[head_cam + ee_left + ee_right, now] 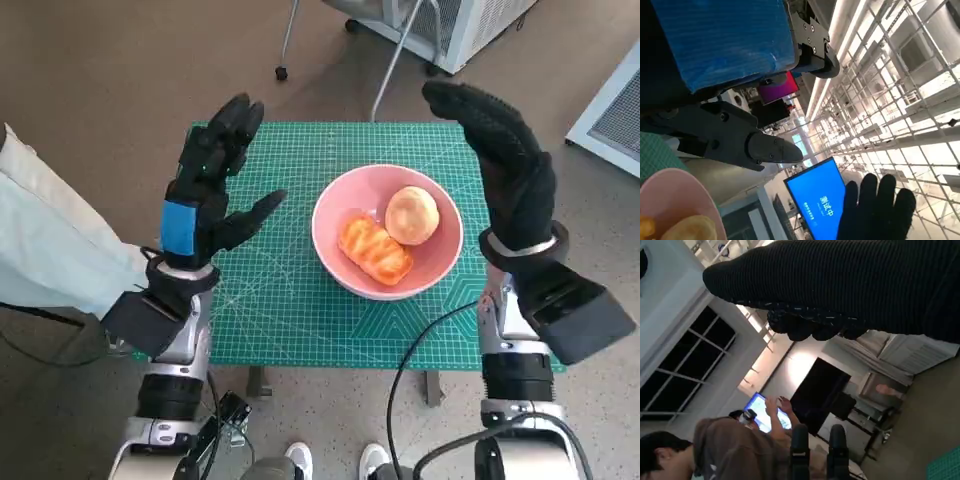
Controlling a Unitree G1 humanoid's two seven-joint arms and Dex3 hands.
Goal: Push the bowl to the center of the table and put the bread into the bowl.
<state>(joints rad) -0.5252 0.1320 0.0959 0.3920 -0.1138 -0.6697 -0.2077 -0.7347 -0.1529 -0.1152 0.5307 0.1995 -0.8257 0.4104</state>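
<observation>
The left hand (213, 180) is raised over the left side of the table (270, 320), its fingers apart and holding nothing, the thumb pointing toward the bowl (330, 250) without touching it; its blue-taped back faces the left edge. The right hand (510, 170) stands upright by the right edge, its gloved fingers held together and slightly curled, palm turned toward the bowl, and it too holds nothing. Between the two hands the pink bowl sits on the green cutting mat (260, 290) covering the table, close to the middle and a little toward the right edge. Inside it lie two pieces of bread: a long glazed orange bread (374, 250) toward the near left, and a round pale bun (411, 215) touching it on the far right. In the right wrist view a person (735, 450) in a brown top sits near.
</observation>
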